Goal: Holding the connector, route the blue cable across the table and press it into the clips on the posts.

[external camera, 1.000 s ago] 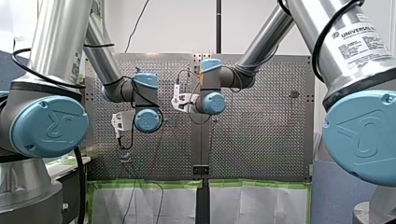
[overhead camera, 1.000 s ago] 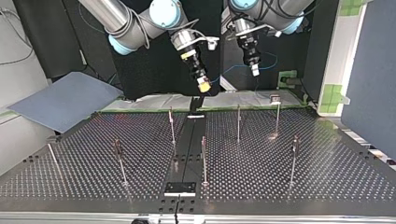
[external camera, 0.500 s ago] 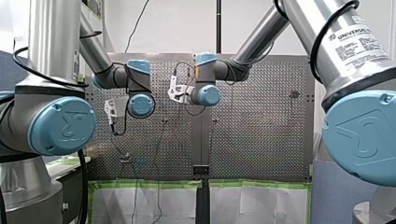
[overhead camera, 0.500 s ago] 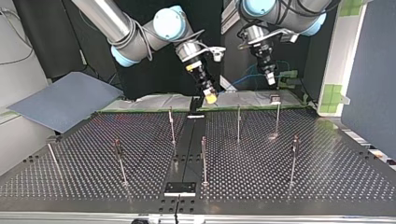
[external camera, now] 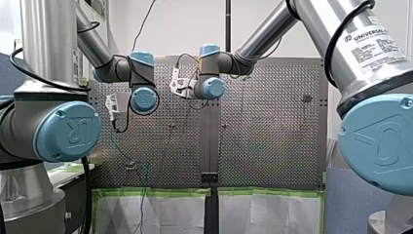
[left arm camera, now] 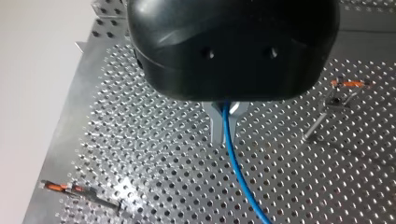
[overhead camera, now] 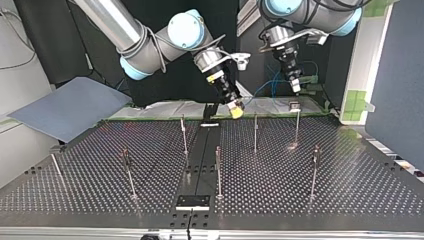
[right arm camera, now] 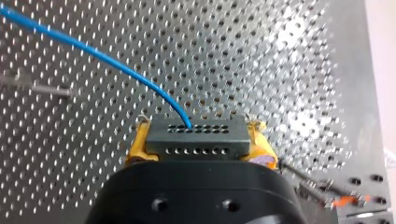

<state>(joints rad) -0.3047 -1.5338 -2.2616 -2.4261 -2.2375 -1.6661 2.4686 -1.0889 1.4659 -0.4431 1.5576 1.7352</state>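
One gripper (overhead camera: 236, 110) (yellow-padded) near table (overhead camera: 350, 155) edge

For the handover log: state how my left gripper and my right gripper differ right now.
My left gripper has bare metal fingers; my right gripper has yellow pads. The left grips the blue cable itself; the right clamps its dark connector. Both are shut on parts of the same cable.

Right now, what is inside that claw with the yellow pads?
A dark connector block sits clamped between my right gripper's yellow pads, and the blue cable runs out of its perforated face. The block's lower part is hidden behind the gripper's black body.
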